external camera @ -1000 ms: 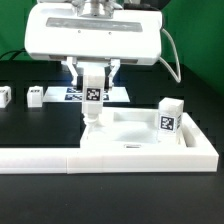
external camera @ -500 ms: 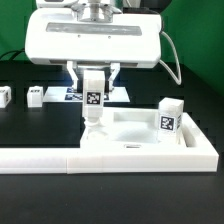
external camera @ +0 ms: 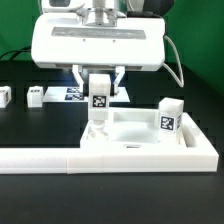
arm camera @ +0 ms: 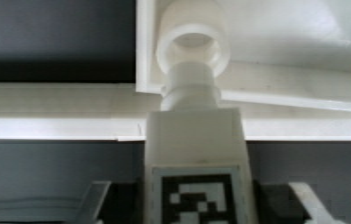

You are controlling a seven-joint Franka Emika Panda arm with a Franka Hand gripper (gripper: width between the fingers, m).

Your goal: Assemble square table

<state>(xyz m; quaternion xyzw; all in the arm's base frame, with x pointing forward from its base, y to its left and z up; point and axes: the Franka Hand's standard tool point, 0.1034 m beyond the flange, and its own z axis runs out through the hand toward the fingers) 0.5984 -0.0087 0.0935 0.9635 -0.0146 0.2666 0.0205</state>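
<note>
Leftmost in the exterior view, one loose leg point(external camera: 4, 96) and a second loose leg point(external camera: 36, 96) lay on the black table point(external camera: 30, 125); just beside them lay the marker board point(external camera: 68, 95); next, the gripper point(external camera: 100, 86) was clamped on the held leg point(external camera: 100, 102), jaws parted only by its width; that leg stood upright, its narrow end at the corner hole point(arm camera: 193, 44) of the tabletop point(external camera: 140, 138); rightmost, another leg point(external camera: 168, 118) stood upright at the tabletop's edge.
</note>
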